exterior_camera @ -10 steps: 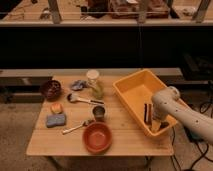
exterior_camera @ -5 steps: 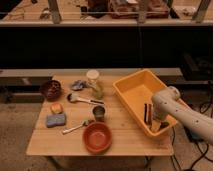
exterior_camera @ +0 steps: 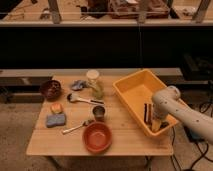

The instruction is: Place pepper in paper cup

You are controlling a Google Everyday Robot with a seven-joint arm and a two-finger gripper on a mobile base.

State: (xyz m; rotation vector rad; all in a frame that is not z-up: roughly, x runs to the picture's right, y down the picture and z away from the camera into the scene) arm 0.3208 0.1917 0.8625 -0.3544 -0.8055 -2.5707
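The gripper [exterior_camera: 155, 125] reached low into the yellow bin [exterior_camera: 132, 78] beside two dark sticks [exterior_camera: 147, 113], presumably for the pepper (not discernible there). Its grip couldn't be told. The paper cup [exterior_camera: 93, 79] stood well apart on the table [exterior_camera: 125, 141].

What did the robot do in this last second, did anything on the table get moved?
Nothing has visibly moved. The gripper hangs low inside the yellow bin, next to the dark sticks, just as it did before. The paper cup, the red bowl and the other things on the table lie where they were.
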